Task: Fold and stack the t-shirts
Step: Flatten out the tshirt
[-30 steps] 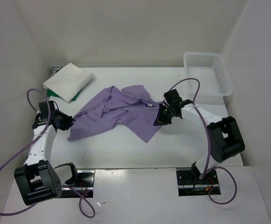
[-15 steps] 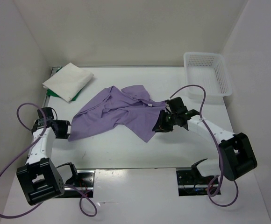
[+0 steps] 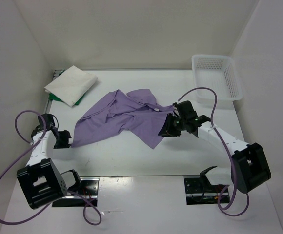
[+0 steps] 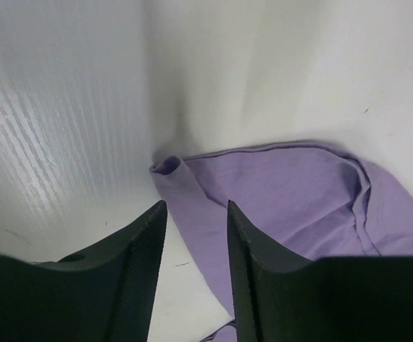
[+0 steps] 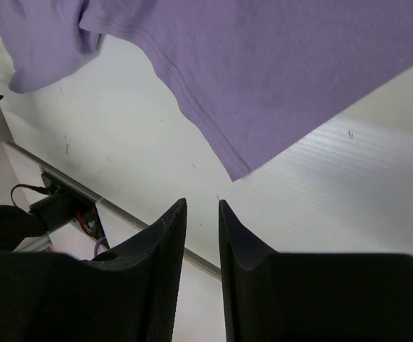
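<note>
Lavender t-shirt, rumpled and part-spread at the middle of the counter. Its rolled left corner lies just ahead of my left gripper and its near pointed corner just ahead of my right gripper. Both pairs of jaws stand narrowly parted, holding nothing. Open counter runs along the shirt's near edge. The folded white t-shirt lies on the green t-shirt at the far left corner, the white lattice basket stands far right, and white walls enclose three sides
</note>
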Robot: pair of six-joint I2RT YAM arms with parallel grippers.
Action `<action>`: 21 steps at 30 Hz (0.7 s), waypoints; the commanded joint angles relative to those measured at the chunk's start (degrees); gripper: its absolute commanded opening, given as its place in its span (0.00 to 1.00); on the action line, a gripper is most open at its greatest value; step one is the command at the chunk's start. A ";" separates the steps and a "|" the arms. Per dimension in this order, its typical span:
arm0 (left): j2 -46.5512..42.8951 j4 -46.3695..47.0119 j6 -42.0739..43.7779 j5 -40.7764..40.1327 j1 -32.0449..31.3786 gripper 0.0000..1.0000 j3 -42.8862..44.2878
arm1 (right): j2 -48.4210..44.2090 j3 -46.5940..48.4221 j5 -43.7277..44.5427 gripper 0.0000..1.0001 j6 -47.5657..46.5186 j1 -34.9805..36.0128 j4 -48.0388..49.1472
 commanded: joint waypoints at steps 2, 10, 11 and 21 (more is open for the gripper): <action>1.69 1.16 -0.81 -0.02 0.84 0.44 -0.78 | -2.43 -0.59 1.06 0.30 -0.27 0.60 2.22; 3.90 1.09 0.42 1.22 0.85 0.48 -0.78 | -1.91 -0.59 2.12 0.30 -0.27 0.60 2.22; 3.90 1.08 1.03 1.22 0.85 0.50 -0.25 | -1.91 -0.59 2.12 0.30 -0.27 0.60 2.22; 6.89 4.24 1.03 1.22 0.85 0.44 -1.57 | -1.91 -0.59 2.12 0.31 -0.27 0.60 2.22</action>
